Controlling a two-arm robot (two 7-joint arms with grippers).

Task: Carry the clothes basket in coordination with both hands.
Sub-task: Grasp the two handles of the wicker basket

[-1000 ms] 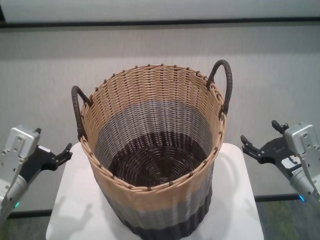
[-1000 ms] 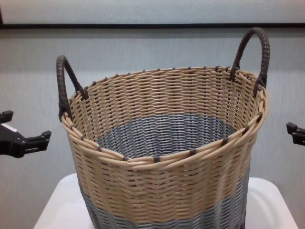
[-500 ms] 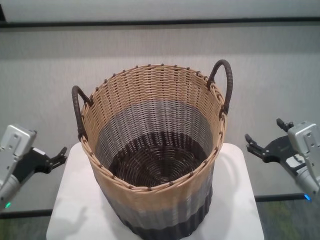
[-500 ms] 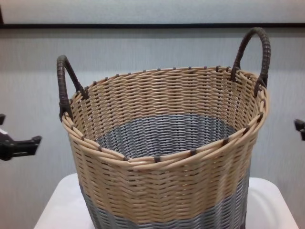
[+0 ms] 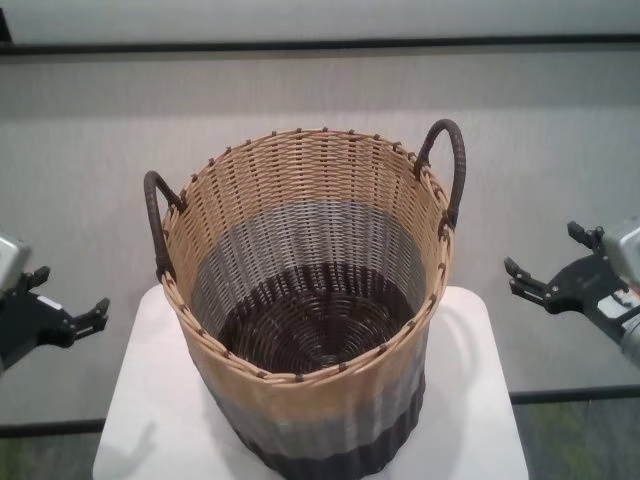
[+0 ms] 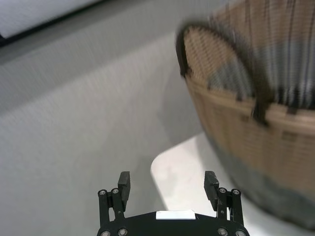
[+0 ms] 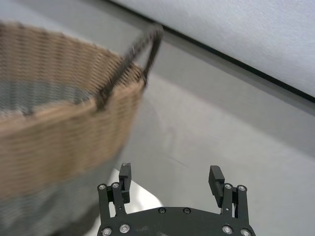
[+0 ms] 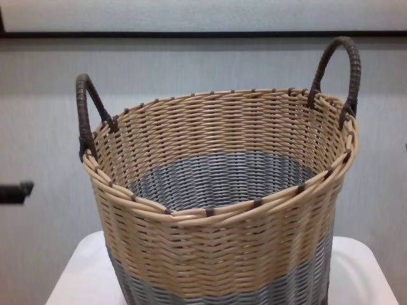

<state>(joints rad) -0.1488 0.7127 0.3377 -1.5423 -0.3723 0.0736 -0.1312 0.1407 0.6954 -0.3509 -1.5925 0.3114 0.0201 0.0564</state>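
We see the clothes basket (image 5: pixel 310 300) standing upright in the middle of the white bench (image 5: pixel 140 420), its dark base leaving the surface clear toward the left and right edges. One dark loop handle (image 5: pixel 157 225) rises from the rim on the left side, and the other handle (image 5: pixel 450 170) rises toward the far right.

Our left gripper (image 5: pixel 70 305) hangs off the bench's left edge, well apart from the basket. Its fingers (image 6: pixel 124 184) are spread wide and hold nothing.

Our right gripper (image 5: pixel 550 265) hangs beyond the bench's right edge, also well apart from the basket. Its fingers (image 7: pixel 216 179) are likewise spread wide and empty.

In the chest view we find only a dark tip of the left gripper at the frame's left side.
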